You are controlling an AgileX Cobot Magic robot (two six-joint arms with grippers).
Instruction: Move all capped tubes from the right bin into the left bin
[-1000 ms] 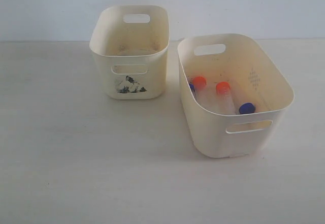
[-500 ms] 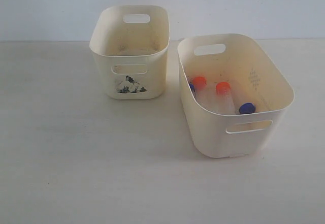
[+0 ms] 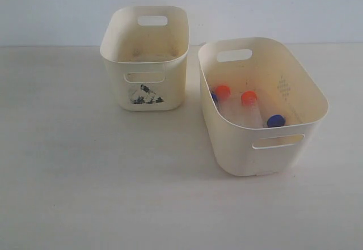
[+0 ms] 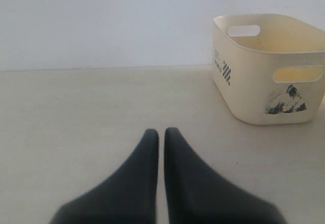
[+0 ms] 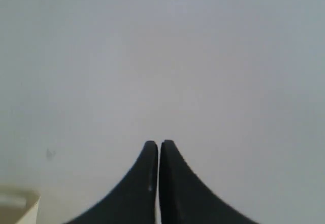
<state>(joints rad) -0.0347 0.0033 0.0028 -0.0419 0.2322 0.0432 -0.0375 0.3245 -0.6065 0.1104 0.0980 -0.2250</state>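
In the exterior view the larger right bin [image 3: 295,85] holds the capped tubes: an orange-capped tube [image 3: 223,91], a second orange-capped tube [image 3: 249,98], a blue-capped tube [image 3: 275,121], and a blue cap [image 3: 214,97] half hidden behind the bin's near wall. The smaller left bin [image 3: 170,85], with its picture sticker, looks empty. Neither arm appears in the exterior view. My left gripper [image 4: 161,131] is shut low over the table, with the left bin [image 4: 254,97] ahead and apart from it. My right gripper [image 5: 158,142] is shut, facing a blank wall; a cream bin rim [image 5: 23,206] shows at the corner.
The two bins stand side by side on a pale tabletop [image 3: 113,176] with a narrow gap between them. A plain light wall [image 3: 283,6] rises behind the table.
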